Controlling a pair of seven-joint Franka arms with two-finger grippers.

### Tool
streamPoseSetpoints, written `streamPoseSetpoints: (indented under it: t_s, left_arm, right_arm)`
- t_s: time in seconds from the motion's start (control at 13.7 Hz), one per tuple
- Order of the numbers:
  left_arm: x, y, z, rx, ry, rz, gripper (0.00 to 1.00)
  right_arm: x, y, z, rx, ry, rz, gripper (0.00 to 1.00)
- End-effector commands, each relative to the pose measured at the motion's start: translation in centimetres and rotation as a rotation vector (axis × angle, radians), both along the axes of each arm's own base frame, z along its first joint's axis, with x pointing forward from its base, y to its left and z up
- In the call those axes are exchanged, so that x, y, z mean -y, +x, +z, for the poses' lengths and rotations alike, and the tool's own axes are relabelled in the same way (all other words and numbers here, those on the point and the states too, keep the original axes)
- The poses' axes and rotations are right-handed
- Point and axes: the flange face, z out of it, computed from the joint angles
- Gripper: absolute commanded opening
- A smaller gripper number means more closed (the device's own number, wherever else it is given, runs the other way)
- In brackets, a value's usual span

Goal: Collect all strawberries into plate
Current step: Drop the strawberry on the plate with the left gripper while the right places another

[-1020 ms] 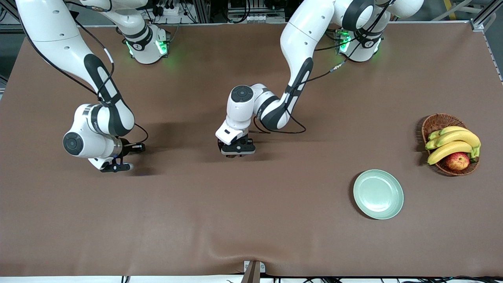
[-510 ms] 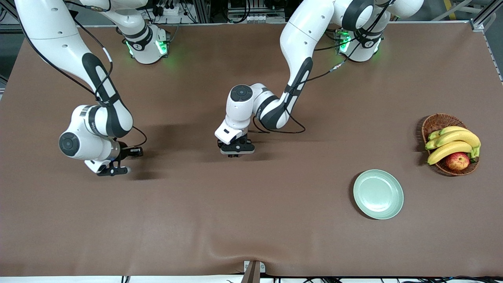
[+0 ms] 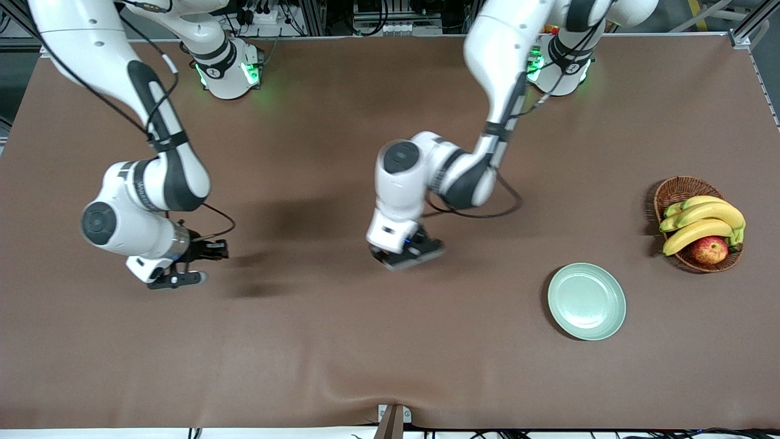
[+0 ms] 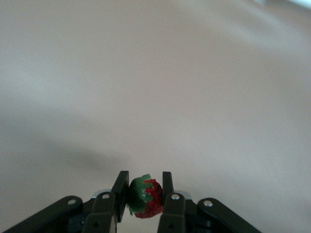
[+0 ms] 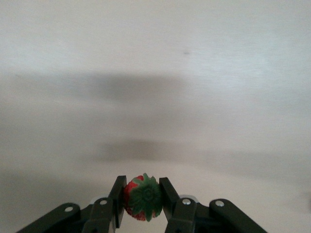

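Strawberries are visible only in the wrist views, one in each tool. In the left wrist view a strawberry (image 4: 146, 198), red with its green leafy cap turned to one side, is clamped between the two black fingers (image 4: 120, 187) of the left tool (image 4: 144, 191), touching both, with bare bench (image 4: 160, 87) under it. In the right wrist view a second strawberry (image 5: 142, 197), its green cap facing the camera, is gripped the same way by the right tool (image 5: 142, 194) between its fingers (image 5: 166, 190), again over bare bench.

In the front view the left tool (image 3: 407, 253) is in the air over the middle of the brown bench (image 3: 341, 341), tilted, at the end of the left arm reaching in from its base at the top of that view. The right tool (image 3: 177, 271) is over the bench toward the right arm's end. Neither berry can be made out in that view.

The pale mint-green plate (image 3: 586, 301) lies flat on the bench toward the left arm's end, well apart from both tools, with nothing on it. A brown wicker basket (image 3: 675, 190) stands near the plate, farther from the front camera than it, holding yellow bananas (image 3: 704, 221) and a red-yellow apple (image 3: 709, 250).
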Motion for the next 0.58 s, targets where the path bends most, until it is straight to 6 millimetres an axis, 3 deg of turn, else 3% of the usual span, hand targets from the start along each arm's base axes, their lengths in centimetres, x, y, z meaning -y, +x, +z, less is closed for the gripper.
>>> streamPoseSetpoints:
  t_s: [0.0,0.29,0.51]
  left_arm:
    - [-9.2,4.6,1.3,-0.063,0.039,0.148,0.00]
    - [-22.6,9.1,0.0,-0.156,0.097,0.335,0.00]
    - [-29.2,9.9,-1.1,-0.230,0.134,0.439,0.00]
  right_arm:
    - [-7.4,-0.9,1.2,-0.010,-0.010,-0.108,0.13]
    - [-17.5,-4.0,1.4,-0.019,-0.024,-0.181,0.12]
    - [-23.9,-6.7,-1.2,-0.042,-0.044,-0.147,0.13]
